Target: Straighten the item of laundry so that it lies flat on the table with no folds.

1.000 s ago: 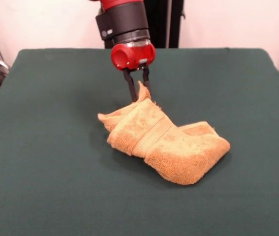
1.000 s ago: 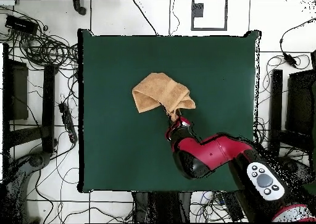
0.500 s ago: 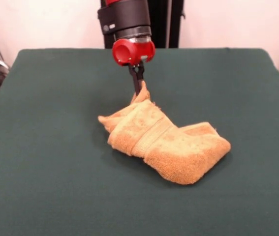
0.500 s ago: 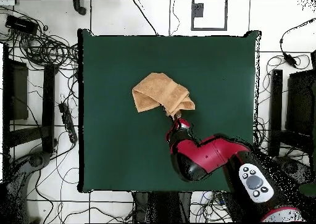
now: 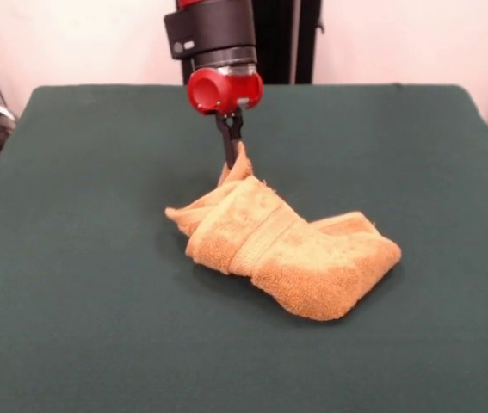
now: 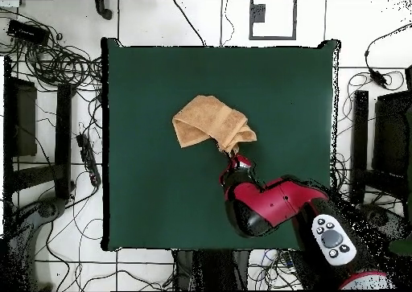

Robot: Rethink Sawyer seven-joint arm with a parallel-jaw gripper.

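The orange-tan towel (image 5: 285, 247) lies crumpled and folded over itself near the middle of the dark green table (image 5: 80, 258); a flat woven band runs across its top. My gripper (image 5: 231, 157) is shut on a corner of the towel at its far edge and holds that corner pulled up off the table. In the overhead view the towel (image 6: 211, 121) sits at the table's centre (image 6: 153, 192), and my gripper (image 6: 233, 154) is at its lower right corner. The care tag is hidden.
Cables and equipment lie on the floor around the table (image 6: 48, 63). The arm's red body (image 6: 273, 204) hangs over the table's near-robot half in the overhead view.
The fingers closed on the towel's far corner and lifted it a little. The gripper shifted slightly left in the front view, drawing the corner with it.
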